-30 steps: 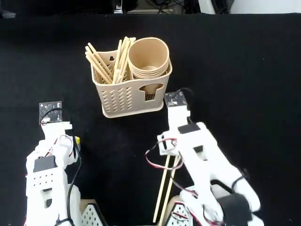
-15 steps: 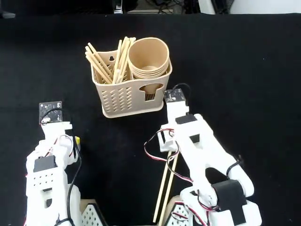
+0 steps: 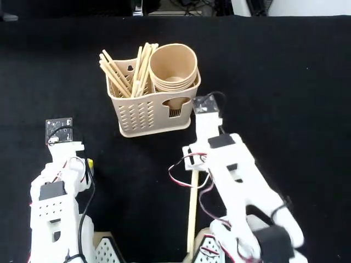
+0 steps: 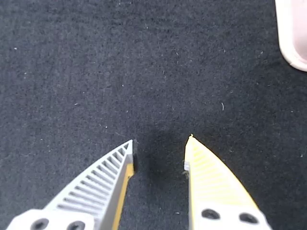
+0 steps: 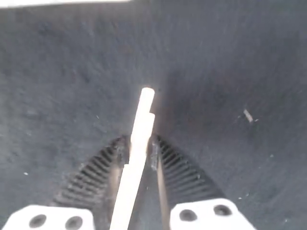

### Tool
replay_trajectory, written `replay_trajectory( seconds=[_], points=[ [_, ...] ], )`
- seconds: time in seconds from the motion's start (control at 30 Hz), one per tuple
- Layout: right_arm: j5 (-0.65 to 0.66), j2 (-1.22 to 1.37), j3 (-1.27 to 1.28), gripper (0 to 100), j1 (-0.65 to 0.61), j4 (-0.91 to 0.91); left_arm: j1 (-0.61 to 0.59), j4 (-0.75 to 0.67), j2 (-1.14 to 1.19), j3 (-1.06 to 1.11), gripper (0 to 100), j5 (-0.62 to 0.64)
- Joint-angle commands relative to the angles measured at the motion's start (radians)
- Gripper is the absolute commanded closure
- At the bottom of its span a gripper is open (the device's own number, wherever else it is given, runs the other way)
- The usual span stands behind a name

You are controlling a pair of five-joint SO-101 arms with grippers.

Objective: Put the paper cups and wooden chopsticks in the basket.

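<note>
Chopsticks, a loose pair [image 5: 140, 124], sit pinched between the fingers of my right hand [image 5: 138, 143], their tips poking out past the fingertips over the black desk [image 5: 230, 72]. From the high view that loose pair [image 3: 192, 213] runs back toward 6 o'clock under the right arm [image 3: 236, 175], at about 5 o'clock from the basket [image 3: 148, 115]. The basket stands toward 11 o'clock on the desk, with stacked paper cups [image 3: 173, 68] in its 3 o'clock side and a bundle of chopsticks [image 3: 123, 74] in its 9 o'clock side. My left hand [image 4: 161, 141] hangs part open over the desk at 7 o'clock.
</note>
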Motion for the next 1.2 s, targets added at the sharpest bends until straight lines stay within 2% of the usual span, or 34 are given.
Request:
replay_trajectory(
  seconds=[0.0,0.33,0.7,0.97,1.17],
  points=[
    [0.054,-0.125,-0.012,97.3,0.011,0.005,0.012,-0.018,0.005,-0.002,81,0.002],
    [0.064,-0.386,-0.002,98.5,0.015,0.080,0.012,-0.018,0.005,-0.002,81,0.002],
    [0.170,-0.685,-0.007,98.5,0.189,0.097,0.012,-0.018,0.005,-0.002,81,0.002],
    [0.175,-0.901,-0.050,98.5,0.173,0.097,0.012,-0.018,0.005,-0.002,81,0.002],
    [0.169,-0.935,-0.191,98.5,0.173,0.098,0.012,-0.018,0.005,-0.002,81,0.002]
  ],
)
